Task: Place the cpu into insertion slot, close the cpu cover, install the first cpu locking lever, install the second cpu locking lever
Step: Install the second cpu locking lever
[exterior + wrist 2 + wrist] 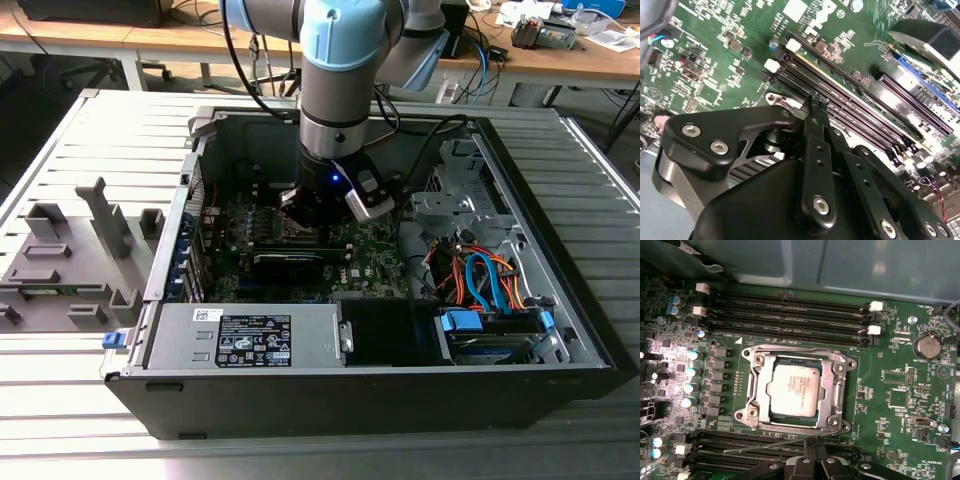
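Observation:
The cpu (794, 390), a pale silver square chip, lies flat in the insertion slot (751, 416), whose silvery rim surrounds it. The cpu cover (833, 385), a metal frame with a window, lies down over the chip's edges. A thin wire locking lever (765, 445) slants along the socket's side, away from the frame. Its free end points away from my gripper (808, 442). The black fingers are pressed together at the tip in the second wrist view, gripper (817, 100). The wire is not clamped, at most just touched. In the exterior view my gripper (310, 222) is low inside the open computer case.
Long black memory slots (790, 315) run on both sides of the socket. Small capacitors (690, 375) and a coin battery (926, 345) stand nearby. The case holds a power supply (245, 335) and coloured cables (480, 275). A grey fixture (70, 260) sits outside it.

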Available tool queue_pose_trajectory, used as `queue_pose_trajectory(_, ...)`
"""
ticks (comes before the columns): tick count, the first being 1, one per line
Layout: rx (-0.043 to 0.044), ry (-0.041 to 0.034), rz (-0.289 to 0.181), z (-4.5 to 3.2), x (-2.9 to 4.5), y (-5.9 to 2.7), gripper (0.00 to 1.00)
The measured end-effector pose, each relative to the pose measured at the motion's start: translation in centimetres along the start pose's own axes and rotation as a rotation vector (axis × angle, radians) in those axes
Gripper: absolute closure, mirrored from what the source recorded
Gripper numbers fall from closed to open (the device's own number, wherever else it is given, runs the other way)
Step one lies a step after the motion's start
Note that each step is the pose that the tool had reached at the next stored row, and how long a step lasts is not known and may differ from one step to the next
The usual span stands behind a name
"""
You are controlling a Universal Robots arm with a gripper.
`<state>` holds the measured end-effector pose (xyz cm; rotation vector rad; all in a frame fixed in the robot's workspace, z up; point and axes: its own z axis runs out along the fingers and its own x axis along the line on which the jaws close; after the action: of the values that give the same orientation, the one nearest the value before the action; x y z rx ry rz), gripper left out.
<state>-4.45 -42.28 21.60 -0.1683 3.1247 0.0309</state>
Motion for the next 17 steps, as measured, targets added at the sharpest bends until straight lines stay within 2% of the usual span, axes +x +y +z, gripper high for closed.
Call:
queue_pose_trajectory(6, -0.0003, -0.0010, 0.000, 0.01, 1.27, 0.15, 0.89)
queue_pose_trajectory(10, -0.0001, -0.0010, -0.002, 0.04, 1.48, 0.16, 0.89)
queue_pose_trajectory(17, -0.0004, -0.0008, -0.005, 0.05, 2.42, 0.25, 0.89)
